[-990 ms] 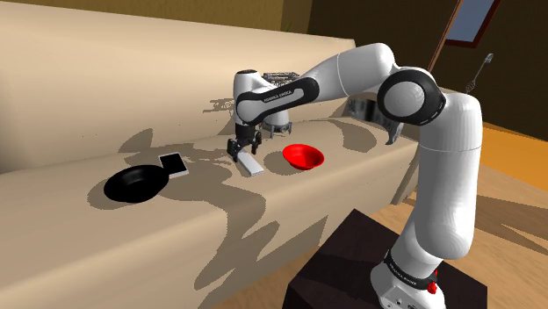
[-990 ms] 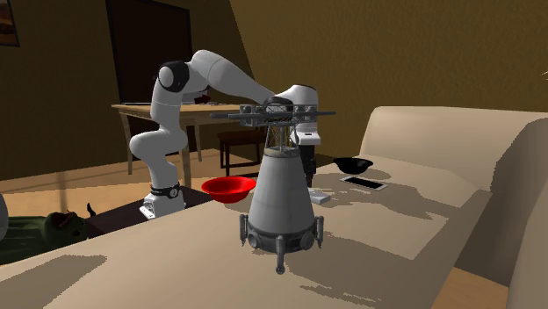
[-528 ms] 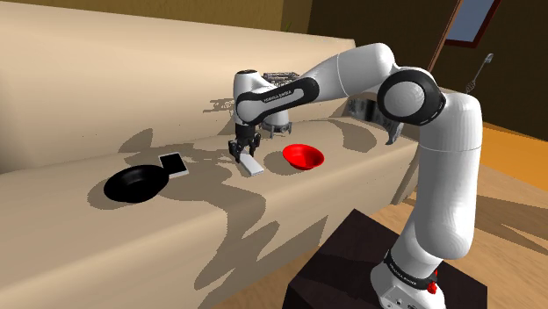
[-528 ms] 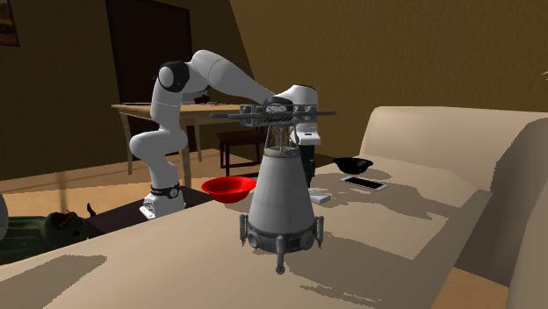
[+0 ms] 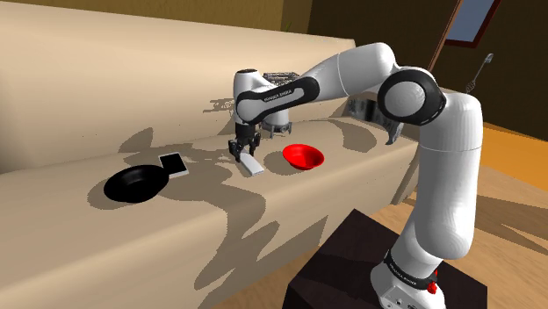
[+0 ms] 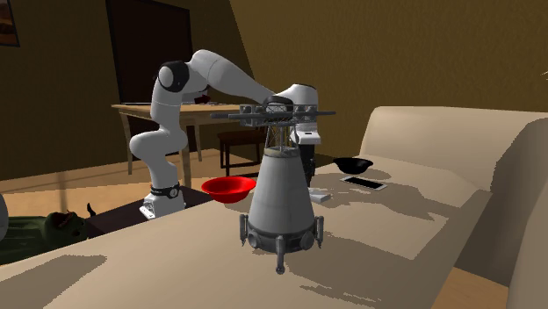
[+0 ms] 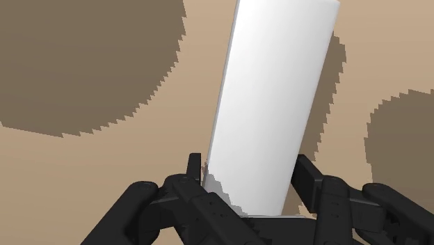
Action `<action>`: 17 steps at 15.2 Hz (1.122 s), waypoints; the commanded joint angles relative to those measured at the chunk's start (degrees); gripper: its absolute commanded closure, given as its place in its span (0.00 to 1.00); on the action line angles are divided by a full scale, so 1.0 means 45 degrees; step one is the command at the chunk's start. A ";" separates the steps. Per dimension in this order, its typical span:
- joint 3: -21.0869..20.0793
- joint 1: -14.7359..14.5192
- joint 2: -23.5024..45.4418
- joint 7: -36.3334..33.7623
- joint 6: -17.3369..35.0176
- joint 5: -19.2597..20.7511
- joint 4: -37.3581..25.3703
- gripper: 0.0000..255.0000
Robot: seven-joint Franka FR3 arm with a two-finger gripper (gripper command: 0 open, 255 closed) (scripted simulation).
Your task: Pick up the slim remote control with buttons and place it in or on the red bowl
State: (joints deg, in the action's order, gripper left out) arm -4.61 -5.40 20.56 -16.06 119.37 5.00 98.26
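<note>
The slim remote [image 5: 253, 166] is drawn as a plain white slab lying flat on the beige sofa seat [image 5: 176, 228]. My gripper [image 5: 241, 158] points straight down over its end farther from the red bowl [image 5: 303, 157]. Seen from the wrist, both black fingers [image 7: 196, 169] press the sides of the remote [image 7: 271, 104], so the gripper [image 7: 248, 170] is shut on it. The bowl sits a short way toward the shoulder view's right of the remote. From the second exterior view, the remote [image 6: 319, 197] lies below the gripper [image 6: 309, 180], to the right of the red bowl [image 6: 228, 186].
A black bowl [image 5: 134, 184] and a dark phone [image 5: 174, 164] lie to the shoulder view's left of the remote. A tall grey cone-shaped object with a metal frame top [image 6: 281, 197] stands on the seat past the red bowl. The sofa back [image 5: 132, 79] rises behind.
The fingers have come together from wide open onto the remote's sides. The arm and the remote have stayed where they were.
</note>
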 commanded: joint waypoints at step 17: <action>-0.0049 -0.0009 -0.0712 0.0186 -0.2704 -0.0138 -0.1997 1.00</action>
State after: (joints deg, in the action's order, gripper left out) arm -4.81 -5.39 17.36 -15.21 108.05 4.39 90.12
